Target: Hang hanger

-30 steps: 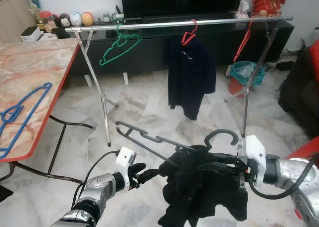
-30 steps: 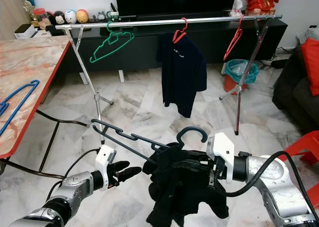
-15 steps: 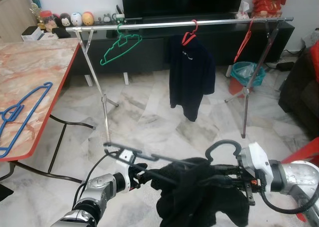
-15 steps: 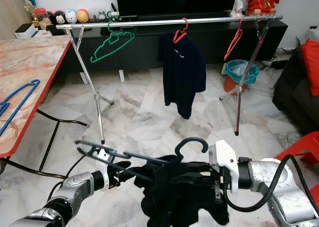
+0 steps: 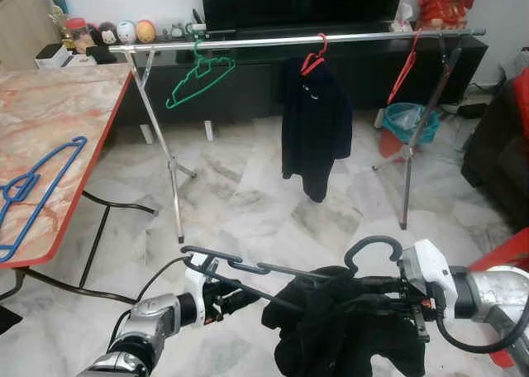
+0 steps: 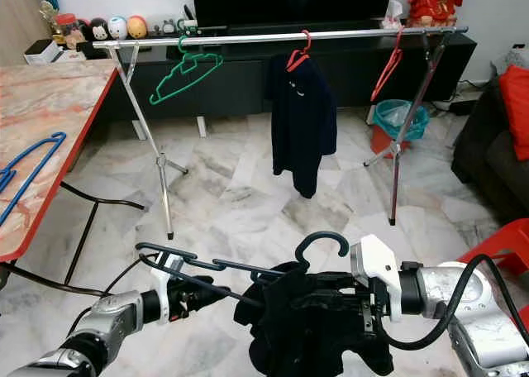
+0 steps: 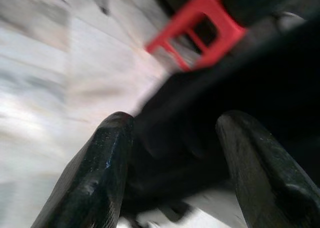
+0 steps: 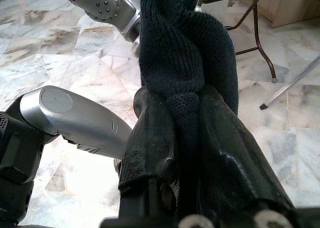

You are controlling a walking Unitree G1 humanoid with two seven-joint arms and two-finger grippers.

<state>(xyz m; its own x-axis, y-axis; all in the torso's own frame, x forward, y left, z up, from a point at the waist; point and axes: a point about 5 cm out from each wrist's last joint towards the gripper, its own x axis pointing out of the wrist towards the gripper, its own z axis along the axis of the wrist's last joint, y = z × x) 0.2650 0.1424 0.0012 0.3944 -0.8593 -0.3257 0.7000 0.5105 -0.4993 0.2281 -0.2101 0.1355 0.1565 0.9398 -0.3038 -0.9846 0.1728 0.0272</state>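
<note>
Right tool clamping dark garment

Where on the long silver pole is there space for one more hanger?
The rail has bare stretches between the green hanger and the dark shirt, and between that shirt and the red hanger. The ends by the legs look tighter.

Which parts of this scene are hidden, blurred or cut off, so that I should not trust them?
- Right gripper, eye views: the black garment blends with its fingers.
- Dark hanger, eye views: its right half lies under the garment.
- Left gripper, left wrist view: motion blur; whether it grips the dark shape between its fingers is unclear.
- Blue hanger on the marble table: cut by the left edge.
- Red stool: cut by the right edge.
</note>
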